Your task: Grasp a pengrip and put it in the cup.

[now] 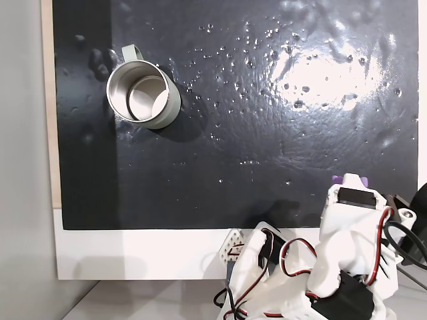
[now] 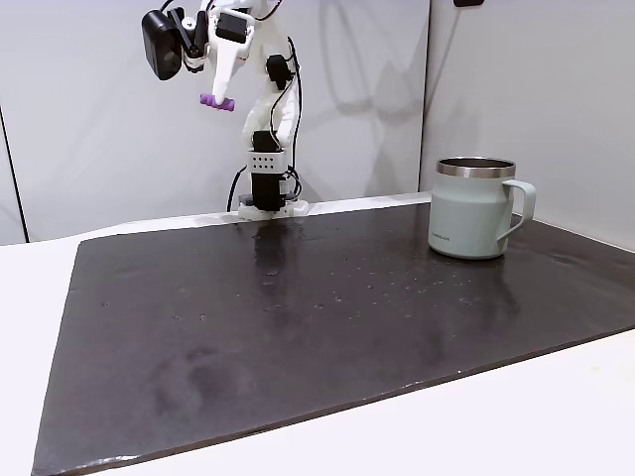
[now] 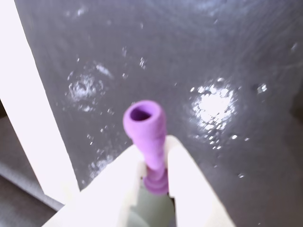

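The light-purple pengrip (image 3: pixel 146 137) is clamped between the two white fingers of my gripper (image 3: pixel 155 165), its hollow end pointing toward the camera. In a fixed view the gripper (image 2: pixel 220 95) is raised high above the dark mat, holding the pengrip (image 2: pixel 217 101) sideways near the arm's base. In the other fixed view a bit of the purple pengrip (image 1: pixel 335 178) peeks out by the gripper (image 1: pixel 348 181) at the lower right. The cup (image 2: pixel 474 208) stands upright at the mat's right side, handle to the right; from above the cup (image 1: pixel 143 94) sits at upper left, far from the gripper.
A black mat (image 2: pixel 327 317) covers most of the white table. The arm's base (image 2: pixel 266 193) stands at the mat's back edge with cables. A white wall lies behind. A pale table strip (image 3: pixel 33 109) runs along the mat's left edge in the wrist view.
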